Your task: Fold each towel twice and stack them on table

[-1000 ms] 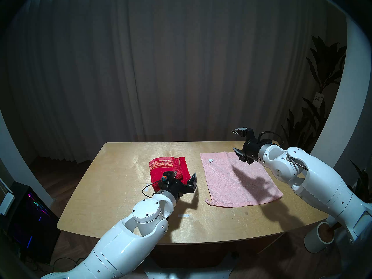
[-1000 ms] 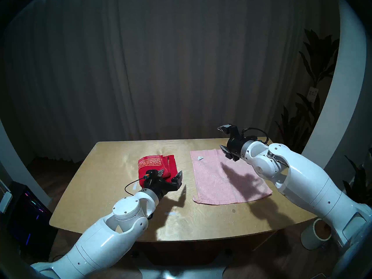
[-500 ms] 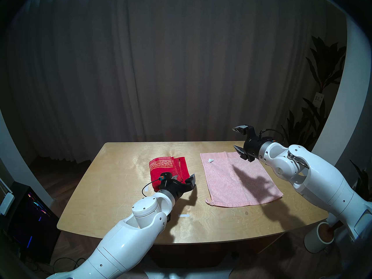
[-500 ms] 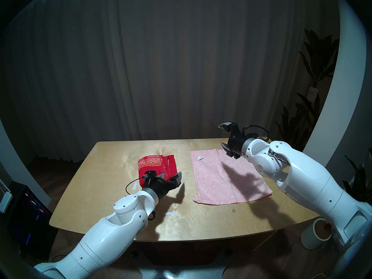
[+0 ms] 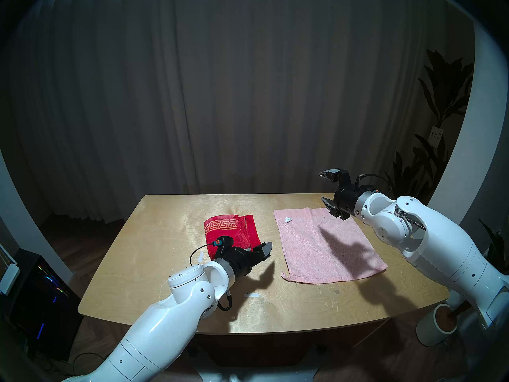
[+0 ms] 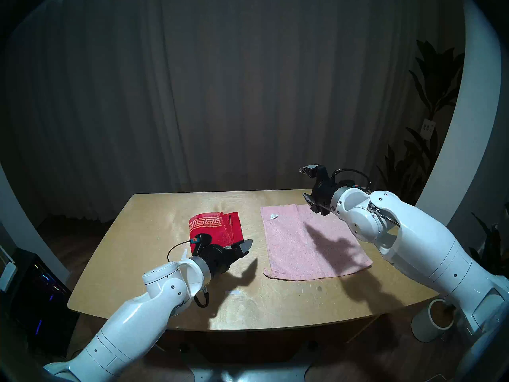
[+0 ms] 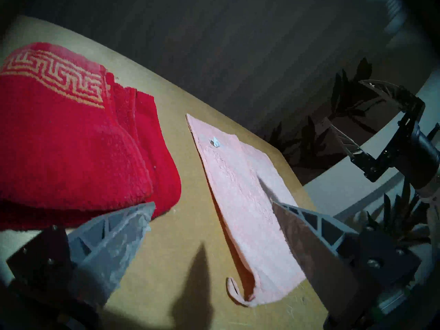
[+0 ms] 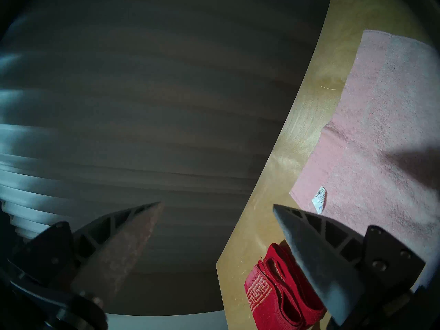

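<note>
1. So far, only half the job looks done: the red towel sits as a thick folded bundle at the centre of the table, gold key border on its far edge, layers showing along its right side.
2. Right of centre, the pink towel lies spread flat in a single layer, loop at its lower left corner and a small white tag near its upper left corner. It needs both folds, I'd say, and then the stacking is left too.
3. At the lower edge of the red bundle hangs the left gripper, fingers spread apart and holding nothing; in the wrist view one fingertip sits just in front of the red cloth, whether touching I cannot tell.
4. Over the upper right corner of the pink towel hovers the right gripper, jaws wide and empty, clear of the cloth.
5. Around the edges: a dark curtain behind, a leafy plant at upper right, a white pot on the floor at lower right, a strip of white tape on the wood near the front.
6. Nothing sits between the two towels; the arms' shadows fall across the pink cloth but nothing blocks it.
</note>
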`<state>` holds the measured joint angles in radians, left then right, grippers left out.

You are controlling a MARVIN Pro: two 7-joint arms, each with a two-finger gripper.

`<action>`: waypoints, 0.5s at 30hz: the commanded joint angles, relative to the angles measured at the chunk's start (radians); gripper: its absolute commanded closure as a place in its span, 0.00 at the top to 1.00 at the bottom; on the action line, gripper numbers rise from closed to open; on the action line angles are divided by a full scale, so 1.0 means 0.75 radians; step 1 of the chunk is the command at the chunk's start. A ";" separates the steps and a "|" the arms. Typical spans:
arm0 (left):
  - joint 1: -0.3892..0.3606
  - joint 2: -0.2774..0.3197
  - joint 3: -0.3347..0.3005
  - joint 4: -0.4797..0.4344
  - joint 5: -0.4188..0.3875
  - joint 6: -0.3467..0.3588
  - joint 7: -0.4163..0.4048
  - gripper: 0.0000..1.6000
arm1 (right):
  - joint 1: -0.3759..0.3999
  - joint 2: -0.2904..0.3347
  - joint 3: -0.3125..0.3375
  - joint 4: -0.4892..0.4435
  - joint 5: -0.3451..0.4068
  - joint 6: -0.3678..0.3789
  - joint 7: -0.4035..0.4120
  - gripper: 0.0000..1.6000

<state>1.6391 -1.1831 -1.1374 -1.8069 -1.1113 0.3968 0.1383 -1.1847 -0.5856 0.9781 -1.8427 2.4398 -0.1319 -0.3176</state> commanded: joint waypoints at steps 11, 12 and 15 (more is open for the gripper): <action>0.167 -0.084 -0.249 -0.214 -0.333 -0.063 0.012 1.00 | -0.195 0.079 0.106 -0.168 0.304 -0.167 -0.063 1.00; 0.174 -0.093 -0.259 -0.220 -0.371 -0.051 0.017 1.00 | -0.218 0.094 0.117 -0.189 0.328 -0.181 -0.057 1.00; 0.193 -0.139 -0.252 -0.219 -0.503 -0.010 0.005 1.00 | -0.287 0.158 0.149 -0.247 0.370 -0.218 -0.023 1.00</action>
<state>1.7477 -1.2220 -1.3076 -1.9305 -1.3406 0.3572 0.1595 -1.3004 -0.5433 1.0356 -1.9431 2.6575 -0.2464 -0.3804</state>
